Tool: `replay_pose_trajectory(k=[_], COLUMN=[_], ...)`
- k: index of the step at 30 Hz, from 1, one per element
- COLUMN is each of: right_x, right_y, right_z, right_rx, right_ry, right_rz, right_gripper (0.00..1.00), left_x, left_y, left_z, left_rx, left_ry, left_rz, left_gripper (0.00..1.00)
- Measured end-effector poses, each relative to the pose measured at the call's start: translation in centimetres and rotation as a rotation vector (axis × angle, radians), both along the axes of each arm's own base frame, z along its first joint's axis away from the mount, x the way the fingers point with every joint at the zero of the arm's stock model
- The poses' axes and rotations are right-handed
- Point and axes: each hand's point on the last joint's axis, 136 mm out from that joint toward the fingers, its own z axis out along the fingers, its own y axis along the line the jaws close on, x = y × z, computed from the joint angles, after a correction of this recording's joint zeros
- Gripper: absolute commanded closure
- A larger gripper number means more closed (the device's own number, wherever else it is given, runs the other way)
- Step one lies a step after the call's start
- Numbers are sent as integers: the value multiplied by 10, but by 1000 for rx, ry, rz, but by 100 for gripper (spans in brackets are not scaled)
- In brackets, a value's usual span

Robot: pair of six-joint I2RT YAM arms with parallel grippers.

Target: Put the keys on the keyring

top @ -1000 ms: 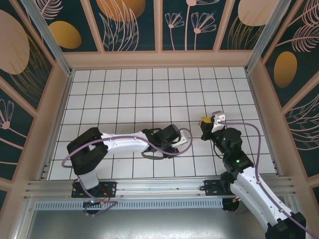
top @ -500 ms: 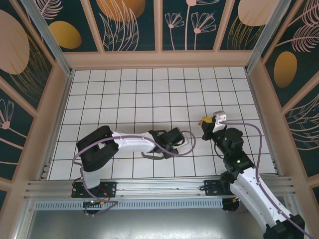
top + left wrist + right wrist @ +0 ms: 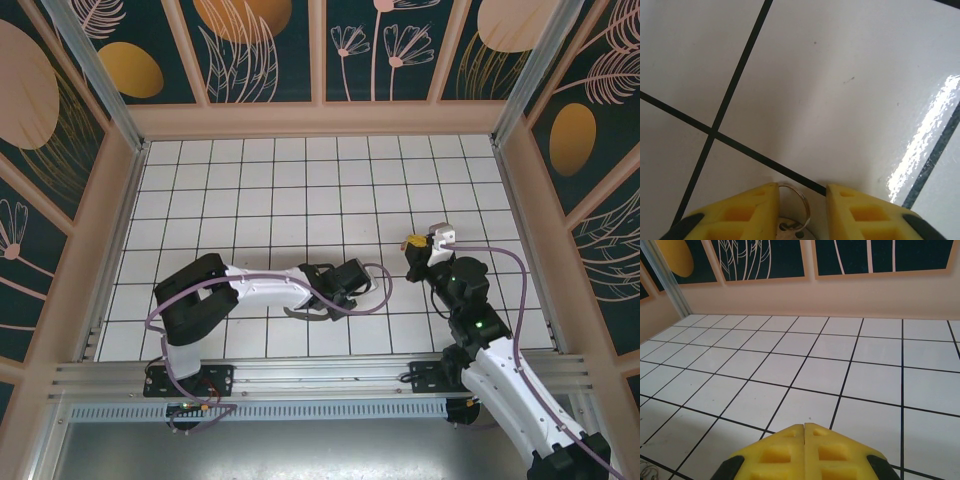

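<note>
In the left wrist view the keyring's thin wire ring [image 3: 807, 210] stands on the white tile between my yellow fingers [image 3: 745, 212], with a small silver plate with holes [image 3: 789, 230] below it. The wire touches the left finger, and a gap stays on the right side. My left gripper [image 3: 802, 189] is open around this ring, low over the floor near the front middle [image 3: 325, 295]. My right gripper [image 3: 412, 243] hovers right of centre, its yellow tips [image 3: 804, 427] pressed together with nothing between them. The keys are out of view.
White tiled floor [image 3: 300, 200] with dark grout lines, walled by patterned panels [image 3: 320, 50] at the back and sides. A metal rail [image 3: 300, 380] runs along the near edge by both arm bases. A purple cable [image 3: 375, 295] loops beside the left wrist.
My left arm has folded and drawn its gripper slightly right and down toward the floor, and its fingers have narrowed round the wire ring. The right arm has stayed almost still.
</note>
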Motion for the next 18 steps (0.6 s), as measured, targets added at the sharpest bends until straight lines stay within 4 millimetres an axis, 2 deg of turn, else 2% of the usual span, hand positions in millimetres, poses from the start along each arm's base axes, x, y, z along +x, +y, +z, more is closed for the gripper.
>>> replay_pose_trajectory(k=[5, 8, 18], right_x=[0, 0, -2], right_y=[-1, -1, 2], right_z=[1, 1, 2], right_rx=[1, 2, 7], right_ry=[-2, -4, -7], right_rz=[-2, -2, 21], right_gripper=[100, 100, 100], left_x=[-2, -1, -5], left_y=[4, 5, -2], left_z=[1, 11, 54], left_rx=[-1, -16, -126], left_ry=[5, -2, -1], left_rz=[15, 21, 10], left_gripper=[90, 99, 100])
